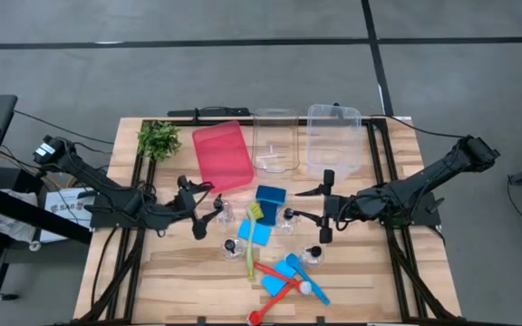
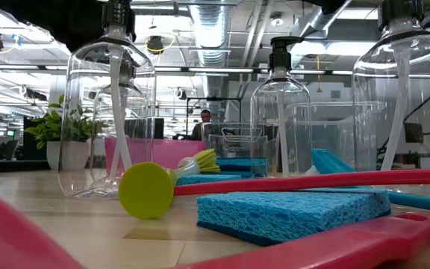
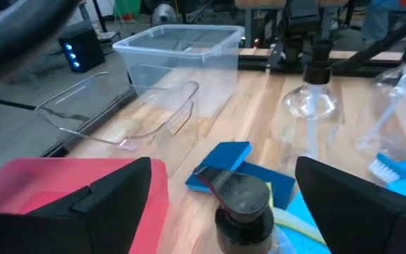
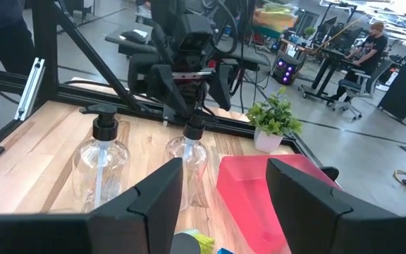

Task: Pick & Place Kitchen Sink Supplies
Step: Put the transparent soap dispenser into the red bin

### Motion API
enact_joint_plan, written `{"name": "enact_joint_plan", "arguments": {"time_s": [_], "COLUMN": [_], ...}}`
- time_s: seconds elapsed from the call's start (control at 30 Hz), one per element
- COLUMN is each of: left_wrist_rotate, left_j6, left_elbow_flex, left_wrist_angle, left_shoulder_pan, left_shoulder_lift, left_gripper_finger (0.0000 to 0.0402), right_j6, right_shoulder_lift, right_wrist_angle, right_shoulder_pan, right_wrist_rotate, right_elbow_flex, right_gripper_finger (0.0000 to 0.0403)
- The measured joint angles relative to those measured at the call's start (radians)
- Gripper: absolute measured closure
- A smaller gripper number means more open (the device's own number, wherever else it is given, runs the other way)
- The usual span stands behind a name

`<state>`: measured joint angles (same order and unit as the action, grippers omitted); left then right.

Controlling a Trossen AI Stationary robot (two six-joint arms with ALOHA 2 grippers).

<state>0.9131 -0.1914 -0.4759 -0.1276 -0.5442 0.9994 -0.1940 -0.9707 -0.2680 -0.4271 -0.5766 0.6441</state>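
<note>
Both arms reaching low into the middle of the table

The left gripper (image 1: 214, 215) has its fingers spread wide around a clear pump bottle (image 1: 224, 213) beside the red bin (image 1: 222, 154). The right gripper (image 1: 324, 208) hangs half-spread near another bottle (image 1: 287, 218), not touching.

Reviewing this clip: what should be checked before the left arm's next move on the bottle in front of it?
1. Left gripper open: ok, its fingers stand wide apart.
2. Bottle between the fingers: ok, its pump top sits in the gap.
3. Grip on the bottle: not ok, neither finger touches it.
4. Bottle upright: ok.
5. Right gripper out of the way: ok, it is open, faces the left one across the table and holds nothing.
6. Supplies binned: not ok, sponges and brushes lie on the table, outside the red bin.
</note>
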Motion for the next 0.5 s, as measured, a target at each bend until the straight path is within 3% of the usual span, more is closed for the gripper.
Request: {"name": "enact_joint_plan", "arguments": {"time_s": [0.5], "left_wrist_rotate": [-0.003], "left_j6": [-0.03], "left_elbow_flex": [0.0], "left_wrist_angle": [0.0], "left_shoulder_pan": [0.0], "left_shoulder_lift": [0.035], "left_gripper_finger": [0.0016], "right_j6": [0.0], "right_shoulder_lift": [0.0], "right_wrist_angle": [0.0], "right_shoulder_pan": [0.0], "right_wrist_rotate": [0.0], "right_elbow_flex": [0.0], "right_gripper_finger": [0.0197]}}
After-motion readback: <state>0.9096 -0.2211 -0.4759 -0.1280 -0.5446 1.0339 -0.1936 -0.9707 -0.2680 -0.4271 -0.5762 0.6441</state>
